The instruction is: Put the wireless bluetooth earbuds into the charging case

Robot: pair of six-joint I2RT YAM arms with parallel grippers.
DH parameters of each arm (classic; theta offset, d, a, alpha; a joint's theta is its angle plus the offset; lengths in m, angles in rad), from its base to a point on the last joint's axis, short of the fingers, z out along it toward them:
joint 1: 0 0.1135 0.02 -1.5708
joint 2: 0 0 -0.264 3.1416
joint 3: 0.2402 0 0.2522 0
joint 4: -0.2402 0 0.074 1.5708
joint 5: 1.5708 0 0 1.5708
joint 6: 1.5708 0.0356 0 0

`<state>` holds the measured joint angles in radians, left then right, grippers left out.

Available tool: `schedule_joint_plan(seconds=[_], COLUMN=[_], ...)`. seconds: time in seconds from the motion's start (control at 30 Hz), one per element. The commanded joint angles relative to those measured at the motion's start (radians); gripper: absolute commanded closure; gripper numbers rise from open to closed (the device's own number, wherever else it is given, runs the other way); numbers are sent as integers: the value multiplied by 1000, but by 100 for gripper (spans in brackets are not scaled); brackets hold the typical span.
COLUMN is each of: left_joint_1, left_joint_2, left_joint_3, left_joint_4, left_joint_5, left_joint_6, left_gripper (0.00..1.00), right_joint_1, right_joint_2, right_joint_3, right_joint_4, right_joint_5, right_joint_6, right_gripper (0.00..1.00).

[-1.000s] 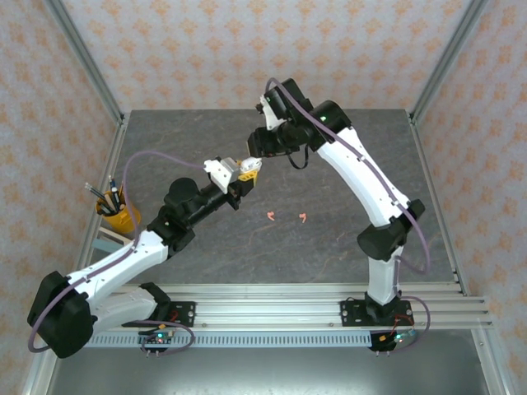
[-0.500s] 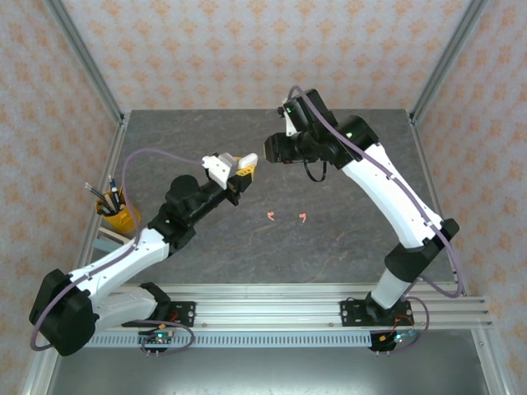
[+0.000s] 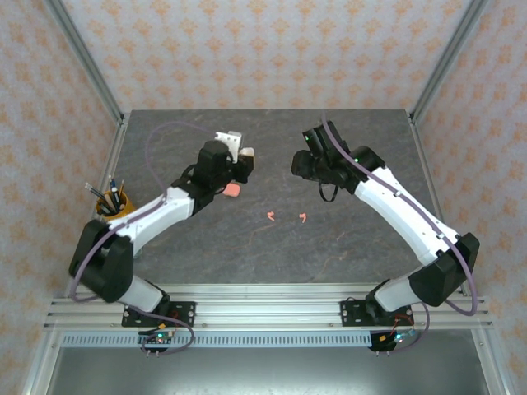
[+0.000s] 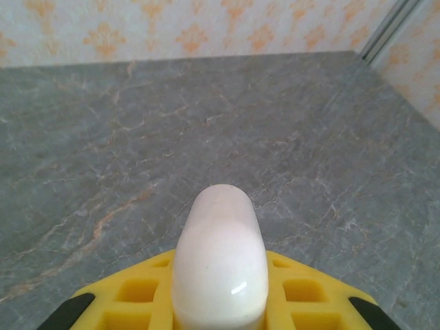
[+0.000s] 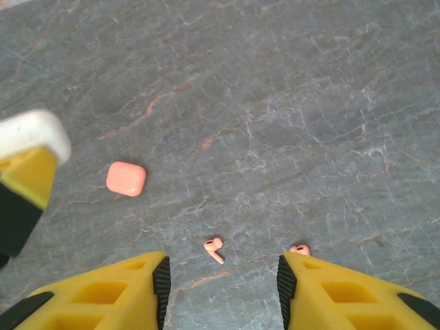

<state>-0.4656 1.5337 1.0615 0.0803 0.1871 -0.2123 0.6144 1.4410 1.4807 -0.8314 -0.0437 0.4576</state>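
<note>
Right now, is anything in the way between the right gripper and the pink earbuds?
No, nothing I can see. The right gripper is open above the table. One pink earbud lies just ahead of its fingers, and the other earbud peeks out beside one finger. The pink case sits off to the side.

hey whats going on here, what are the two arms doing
The left gripper is clamped on a white object, held above the table. The right gripper hovers open and empty over two coral-pink earbuds lying loose on the table. A pink case sits on the table nearby. Those earbuds are not yet in any case.
</note>
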Motion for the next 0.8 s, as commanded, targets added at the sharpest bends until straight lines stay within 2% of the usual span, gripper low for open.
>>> schedule_joint_plan(seconds=[0.0, 0.17, 0.37, 0.77], left_joint_1=[8, 8, 8, 9], left_joint_2=[132, 368, 639, 912], left_joint_3=[158, 418, 694, 1052], left_joint_4=[-149, -290, -427, -605], left_joint_5=[95, 216, 293, 255], left_joint_6=[-57, -81, -105, -150], left_gripper=[100, 100, 100, 100], right_joint_1=[2, 1, 2, 1], right_joint_2=[-39, -55, -64, -80], right_joint_3=[-41, -97, -128, -171], right_joint_4=[61, 83, 90, 98], right_joint_5=[52, 74, 92, 114], right_joint_6=[37, 57, 62, 75], right_gripper=[53, 53, 53, 53])
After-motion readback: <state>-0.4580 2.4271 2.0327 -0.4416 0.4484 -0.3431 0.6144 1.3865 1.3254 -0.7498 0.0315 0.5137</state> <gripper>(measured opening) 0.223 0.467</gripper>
